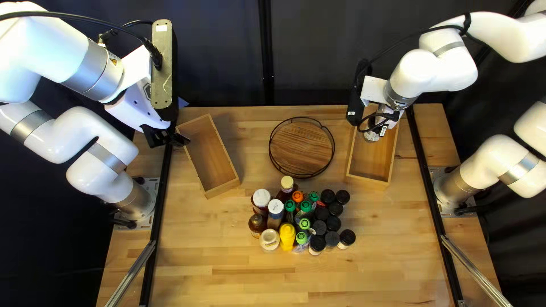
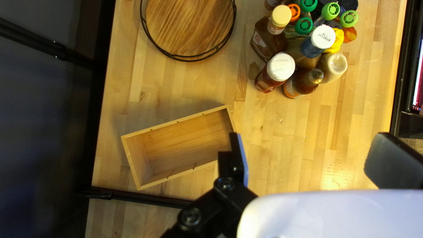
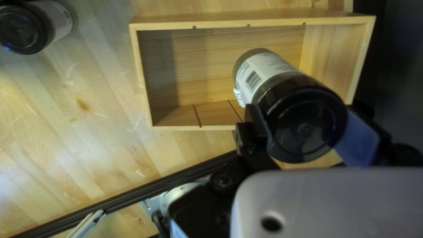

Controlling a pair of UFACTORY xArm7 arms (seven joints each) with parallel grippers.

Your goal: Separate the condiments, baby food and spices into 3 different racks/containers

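Black, ribless and smooth, the cap of the jar [image 3: 269,75] is the gripping surface. The right gripper [image 3: 304,117] is closed on it, one finger bearing on each side. This grip leaves the white-labelled body free to enter the right box [image 3: 176,57] first. The jar is tilted and lies over the box opening; whether its base touches the floor cannot be told.

Reference point for the top left view: centre of the bottle group. The right box lies between 1 and 2 o'clock, the round tray [image 1: 301,148] at 12, the left box [image 1: 209,156] at 10. These positions presumably give each category its own receptacle within reach of an arm. The left gripper [image 2: 306,161] is open, fingers wide apart, holding nothing; it stands above the table at about 11 o'clock from the left box.

Group layout: dark-capped jars [image 1: 333,223] at 3 o'clock, likely spices; sauce bottles [image 2: 269,39] toward 9 o'clock, likely condiments; green caps [image 1: 306,206] and an orange cap [image 1: 297,196] between, probably baby food. The yellow bottle [image 1: 287,236] stands at 7 o'clock.

Materials: both boxes are pale, straight-grained wood, rectangular, with small notches in the rims. The tray has a darker wooden disc inside thin black wire hoops.

Step in hand, as judged: lower the jar and set it down. Caution: release while tilted may let the rounded body roll or strike the box wall.
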